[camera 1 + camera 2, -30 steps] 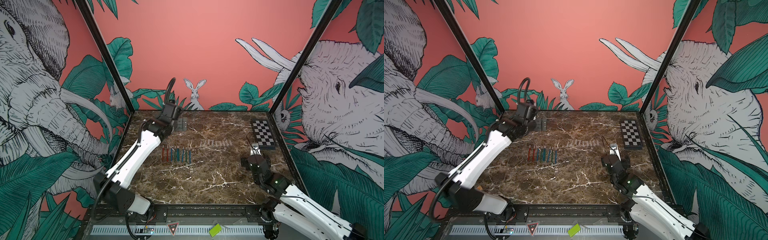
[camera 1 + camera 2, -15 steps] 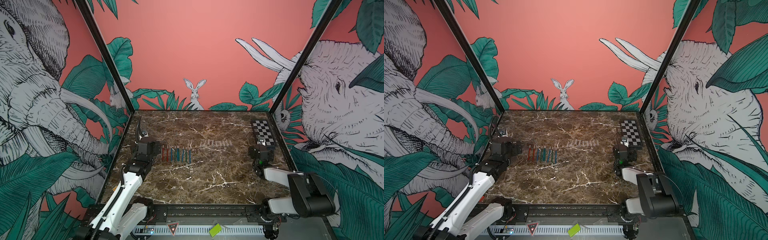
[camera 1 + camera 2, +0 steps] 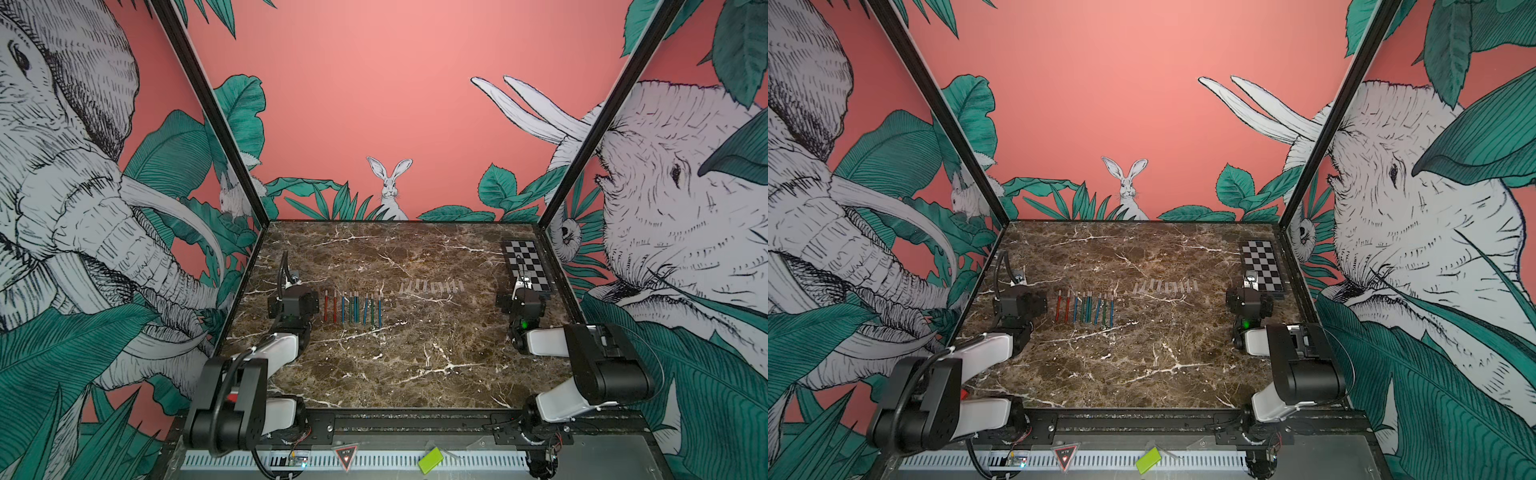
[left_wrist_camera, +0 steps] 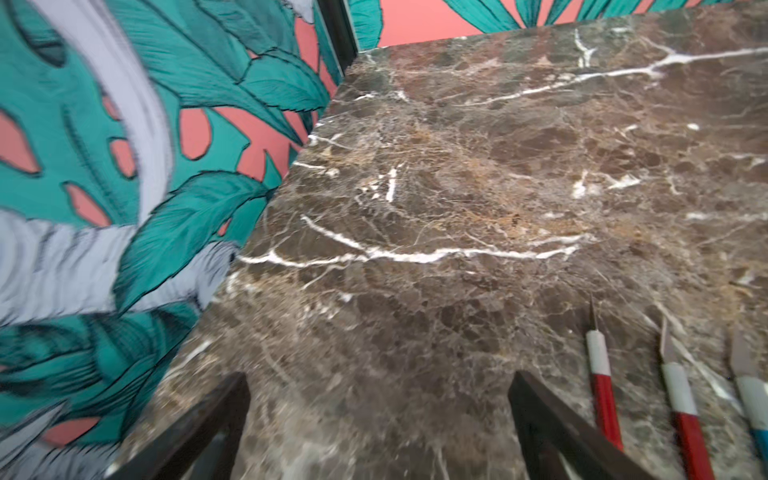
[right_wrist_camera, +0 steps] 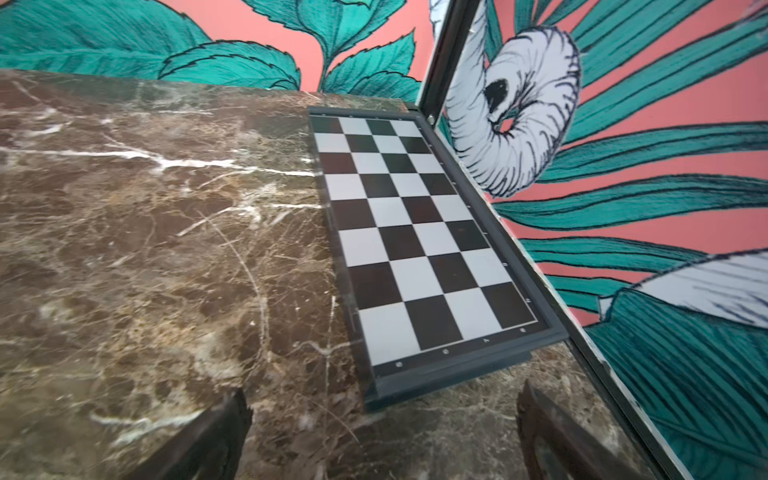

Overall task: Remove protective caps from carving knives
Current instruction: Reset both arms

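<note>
Marble tabletop (image 3: 415, 365), bare knives (image 3: 352, 308), caps (image 3: 432, 286) nearby

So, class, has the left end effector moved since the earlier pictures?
Yes. In a top view the left end effector has drawn back from beyond the carving knives to beside them.

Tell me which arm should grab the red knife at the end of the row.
Left. The left claw, open, sits just beside the red knife. The right claw, also open, faces the checkerboard, with the caps lying between it and that knife.
</note>
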`<state>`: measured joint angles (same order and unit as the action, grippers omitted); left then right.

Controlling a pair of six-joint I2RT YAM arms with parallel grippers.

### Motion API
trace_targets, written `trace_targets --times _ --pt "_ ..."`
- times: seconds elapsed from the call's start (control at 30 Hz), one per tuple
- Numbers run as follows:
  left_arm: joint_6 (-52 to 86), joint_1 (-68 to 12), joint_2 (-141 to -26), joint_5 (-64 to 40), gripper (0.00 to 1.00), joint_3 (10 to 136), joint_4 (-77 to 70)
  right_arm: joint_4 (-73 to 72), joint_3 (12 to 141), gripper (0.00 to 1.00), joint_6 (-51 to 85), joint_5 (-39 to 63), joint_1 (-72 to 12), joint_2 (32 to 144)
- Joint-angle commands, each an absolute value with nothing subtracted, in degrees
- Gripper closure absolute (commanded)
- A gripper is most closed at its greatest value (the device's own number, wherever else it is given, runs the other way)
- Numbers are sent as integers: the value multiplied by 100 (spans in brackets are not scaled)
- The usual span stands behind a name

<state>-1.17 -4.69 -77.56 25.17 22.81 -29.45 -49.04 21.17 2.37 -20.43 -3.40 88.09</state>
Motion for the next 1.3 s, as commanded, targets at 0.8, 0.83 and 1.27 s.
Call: trace_targets --times 0.8,0.83,1.27 --pt "-431 -544 -8851 1758 1 2238 -5169 -5097 2150 2 296 -1992 -360 8734" --pt "-431 -541 -8851 1758 1 2234 -5174 -5098 2148 2 295 -1989 -360 8734" --pt "-431 -544 -8851 1758 1 2236 -5186 -5024 2197 2 298 -1981 -352 8749"
